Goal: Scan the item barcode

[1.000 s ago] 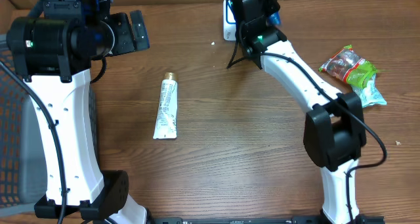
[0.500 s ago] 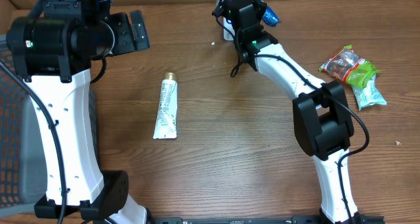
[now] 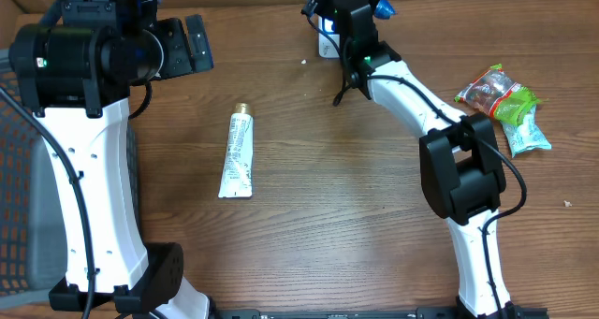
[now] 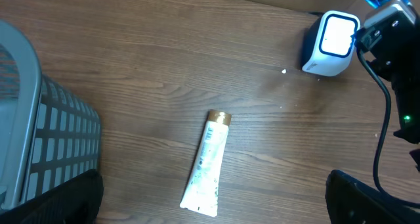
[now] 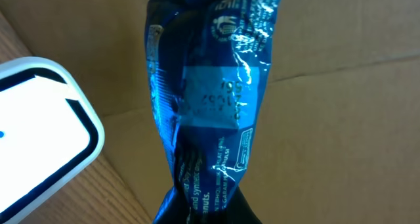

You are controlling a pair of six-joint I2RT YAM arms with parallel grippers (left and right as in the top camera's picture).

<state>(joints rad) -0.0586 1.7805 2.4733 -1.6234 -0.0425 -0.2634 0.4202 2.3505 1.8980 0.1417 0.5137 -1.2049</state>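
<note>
A crinkled blue snack packet (image 5: pixel 211 92) hangs pinched at its lower end in my right gripper (image 5: pixel 205 207), which is shut on it. Overhead, that gripper (image 3: pixel 358 1) holds the blue packet (image 3: pixel 378 7) at the table's far edge, just right of the white barcode scanner (image 3: pixel 326 40). The scanner's lit white face (image 5: pixel 39 135) shows at the left of the right wrist view. My left gripper (image 3: pixel 197 44) stands open and empty, high above the table's left side. In its wrist view, its dark fingertips (image 4: pixel 62 199) frame a white tube (image 4: pixel 209 166) far below.
The white tube with a gold cap (image 3: pixel 237 155) lies on the wood left of centre. A red-green packet (image 3: pixel 496 93) and a pale green one (image 3: pixel 526 134) lie at the right. A grey basket (image 4: pixel 39 145) stands at the left edge. A cardboard wall (image 5: pixel 341 66) backs the table.
My right gripper has turned and lowered the blue packet slightly back toward the far edge, beside the scanner. The left arm and the tube have not moved.
</note>
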